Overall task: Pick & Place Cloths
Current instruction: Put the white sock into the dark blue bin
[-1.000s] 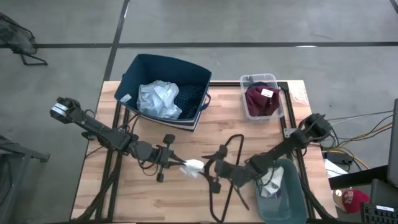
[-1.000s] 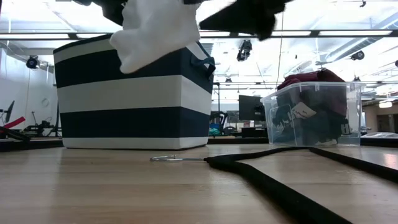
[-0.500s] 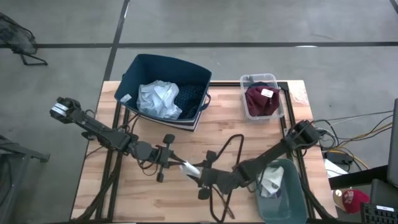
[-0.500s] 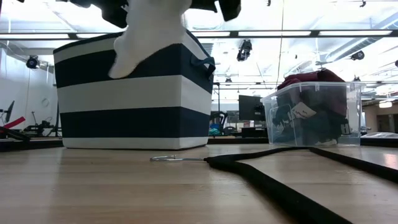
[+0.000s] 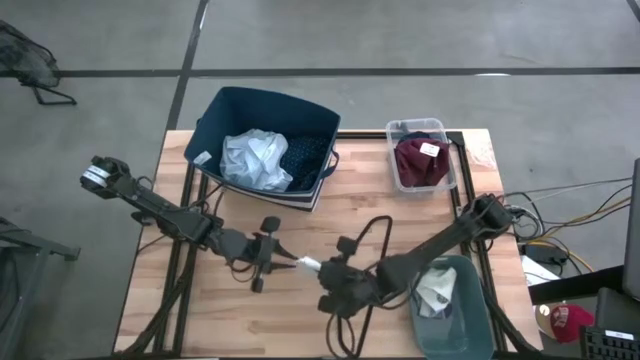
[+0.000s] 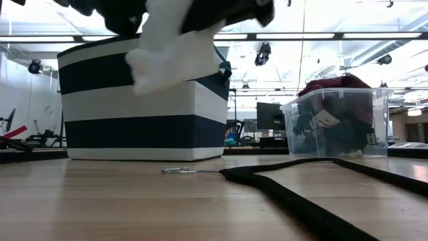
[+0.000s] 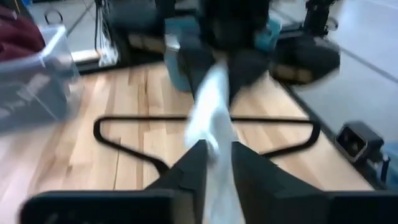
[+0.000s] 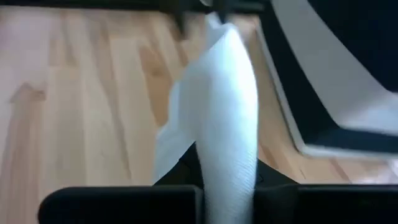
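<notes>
White, the small soft sock [image 5: 308, 264] hangs above the table middle, pinched by the right gripper alone, the left gripper [image 5: 289, 262] opening — a second ago the right one was beside it. You are mid hand-over, I judge — let the left finish releasing now.

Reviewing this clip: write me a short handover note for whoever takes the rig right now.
Left tool and right tool: the left opening, the right shut on the white sock, held above mid-table.
Placed: pale blue shirt and navy patterned piece in the navy bin; maroon piece in the clear box; white cloth in the grey bin.
Left: left tool finishes letting go, sock gets placed. Black hanger lies under the right arm.
</notes>
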Robot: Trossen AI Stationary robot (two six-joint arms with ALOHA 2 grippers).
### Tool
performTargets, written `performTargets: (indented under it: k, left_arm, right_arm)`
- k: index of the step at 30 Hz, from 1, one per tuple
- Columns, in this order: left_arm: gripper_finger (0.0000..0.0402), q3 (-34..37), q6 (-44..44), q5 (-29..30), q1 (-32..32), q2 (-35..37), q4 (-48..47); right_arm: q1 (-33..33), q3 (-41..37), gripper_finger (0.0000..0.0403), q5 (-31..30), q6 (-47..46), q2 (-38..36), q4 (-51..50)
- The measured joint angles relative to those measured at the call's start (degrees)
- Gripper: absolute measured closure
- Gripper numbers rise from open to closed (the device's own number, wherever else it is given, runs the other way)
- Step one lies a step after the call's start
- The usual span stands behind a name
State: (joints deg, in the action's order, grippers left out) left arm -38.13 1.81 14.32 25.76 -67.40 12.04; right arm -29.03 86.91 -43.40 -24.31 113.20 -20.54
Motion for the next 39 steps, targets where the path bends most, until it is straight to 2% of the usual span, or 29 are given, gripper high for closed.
performTargets:
  k: [4, 6, 11, 15, 18, 25, 29, 35, 39]
  left_arm:
    - [0.0273, 0.0, 2.4, -0.1, 0.2, 0.0, -4.7]
    - [0.0246, 0.3, 3.7, -0.1, 0.2, 0.0, -6.6]
    - [0.0203, 2.0, 5.9, -0.1, 0.2, 0.0, -7.5]
    - [0.0196, 2.7, 6.2, -0.1, 0.2, 0.0, -7.1]
    - [0.0195, 2.8, 6.2, -0.1, 0.2, 0.0, -6.9]
    - [0.0195, 2.8, 6.3, -0.1, 0.2, 0.0, -7.1]
    - [0.0195, 2.8, 6.7, -0.1, 0.2, 0.0, -7.1]
    - [0.0195, 2.8, 6.8, -0.1, 0.2, 0.0, -7.1]
    - [0.0195, 2.8, 6.8, -0.1, 0.2, -0.1, -7.1]
  right_arm:
    - [-0.7, 4.8, 0.0388, 0.5, -12.4, -1.5, -18.8]
    - [-1.2, 8.1, 0.0389, 3.7, -19.7, -2.1, -29.0]
    - [-2.8, 15.6, 0.0388, 17.1, -38.5, -3.5, -50.5]
    - [-4.7, 19.1, 0.0389, 28.6, -50.8, -4.2, -62.1]
    - [-7.0, 21.4, 0.0388, 33.6, -60.7, -4.6, -69.4]
    - [-13.0, 20.2, 0.0389, 38.3, -68.5, -6.3, -69.4]
    - [-15.5, 16.7, 0.0390, 42.1, -68.6, -6.8, -69.5]
    - [-18.2, 8.7, 0.0390, 51.8, -69.8, -6.9, -69.5]
    - [-18.3, 2.1, 0.0384, 52.4, -68.4, -7.1, -69.5]
